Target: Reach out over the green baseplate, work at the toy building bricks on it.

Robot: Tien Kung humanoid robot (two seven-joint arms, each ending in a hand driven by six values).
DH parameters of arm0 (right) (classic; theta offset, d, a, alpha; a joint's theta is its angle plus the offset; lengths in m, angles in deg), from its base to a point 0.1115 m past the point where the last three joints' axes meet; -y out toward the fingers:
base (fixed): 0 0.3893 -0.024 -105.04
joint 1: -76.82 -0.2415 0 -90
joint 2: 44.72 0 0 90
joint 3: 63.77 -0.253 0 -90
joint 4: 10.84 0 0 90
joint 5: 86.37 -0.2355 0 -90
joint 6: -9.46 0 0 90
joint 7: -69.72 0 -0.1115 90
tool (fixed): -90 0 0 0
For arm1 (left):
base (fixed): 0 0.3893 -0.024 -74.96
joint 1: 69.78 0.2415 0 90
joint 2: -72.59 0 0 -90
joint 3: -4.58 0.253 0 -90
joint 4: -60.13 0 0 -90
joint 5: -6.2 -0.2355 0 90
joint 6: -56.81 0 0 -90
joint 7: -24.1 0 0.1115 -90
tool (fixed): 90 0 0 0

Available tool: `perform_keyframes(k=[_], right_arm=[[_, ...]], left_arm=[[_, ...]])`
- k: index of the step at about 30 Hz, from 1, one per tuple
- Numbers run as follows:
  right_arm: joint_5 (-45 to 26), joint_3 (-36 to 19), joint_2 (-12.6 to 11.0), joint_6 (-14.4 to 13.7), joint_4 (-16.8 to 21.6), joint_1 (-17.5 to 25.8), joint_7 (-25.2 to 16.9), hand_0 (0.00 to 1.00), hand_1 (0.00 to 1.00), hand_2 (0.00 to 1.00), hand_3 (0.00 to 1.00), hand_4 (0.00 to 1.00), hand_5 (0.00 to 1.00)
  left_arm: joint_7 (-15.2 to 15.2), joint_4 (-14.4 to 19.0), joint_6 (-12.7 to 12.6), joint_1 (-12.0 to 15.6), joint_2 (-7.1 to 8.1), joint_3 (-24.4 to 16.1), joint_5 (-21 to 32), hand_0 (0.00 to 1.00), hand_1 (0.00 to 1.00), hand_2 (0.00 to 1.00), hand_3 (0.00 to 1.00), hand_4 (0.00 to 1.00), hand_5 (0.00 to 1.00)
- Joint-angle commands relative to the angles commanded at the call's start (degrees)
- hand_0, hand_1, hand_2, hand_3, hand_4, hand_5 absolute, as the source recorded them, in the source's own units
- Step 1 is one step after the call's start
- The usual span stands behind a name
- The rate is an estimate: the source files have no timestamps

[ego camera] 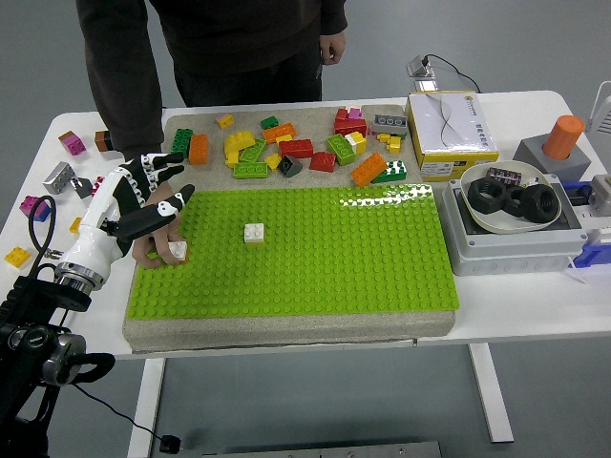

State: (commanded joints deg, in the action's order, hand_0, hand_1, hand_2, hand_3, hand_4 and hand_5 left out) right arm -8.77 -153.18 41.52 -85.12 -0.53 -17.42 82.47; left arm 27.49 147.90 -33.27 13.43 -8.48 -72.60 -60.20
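Note:
The green baseplate (315, 258) lies on a beige mat in the middle of the table. One white brick (254, 233) sits on it left of centre. A second white brick (179, 251) sits near its left edge, with a person's hand (153, 245) on it from the left. My left hand (160, 184) hovers above that spot, white and black fingers spread and holding nothing. It partly hides the person's hand. My right hand is out of view.
Several loose bricks (296, 148) lie on the mat behind the plate, and more (57, 176) on the table at the left. At the right stand a yellow-and-white box (451, 129), a grey box with a bowl of black nuts (511, 200), and an orange cylinder (563, 135).

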Motion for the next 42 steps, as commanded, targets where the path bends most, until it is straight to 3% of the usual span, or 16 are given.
perform_keyframes(k=[31,32,37,42], right_arm=[[-2.42,2.08,-0.11,0.21,0.0,0.31,-0.3,0.544,0.567,0.622,0.634,0.628,0.784],[-2.84,2.38,-0.08,0.22,0.0,0.39,-0.42,0.544,0.569,0.621,0.634,0.627,0.785],[-4.35,3.42,-0.12,0.32,0.0,0.66,-0.51,0.544,0.569,0.621,0.634,0.627,0.785],[-5.34,4.63,0.28,0.52,0.0,0.79,-0.54,0.544,0.567,0.621,0.633,0.626,0.788]], left_arm=[[4.87,1.16,-4.51,0.36,0.63,-2.49,2.12,0.856,0.755,0.737,0.629,0.79,0.002],[5.46,1.97,-5.19,0.48,0.87,-2.53,2.13,0.832,0.74,0.746,0.758,0.824,0.002],[7.08,5.47,-8.2,-0.48,2.14,-1.0,-2.59,0.832,0.74,0.746,0.758,0.824,0.002],[7.92,5.91,-9.33,-3.19,1.72,2.08,-5.24,0.836,0.744,0.742,0.772,0.817,0.012]])
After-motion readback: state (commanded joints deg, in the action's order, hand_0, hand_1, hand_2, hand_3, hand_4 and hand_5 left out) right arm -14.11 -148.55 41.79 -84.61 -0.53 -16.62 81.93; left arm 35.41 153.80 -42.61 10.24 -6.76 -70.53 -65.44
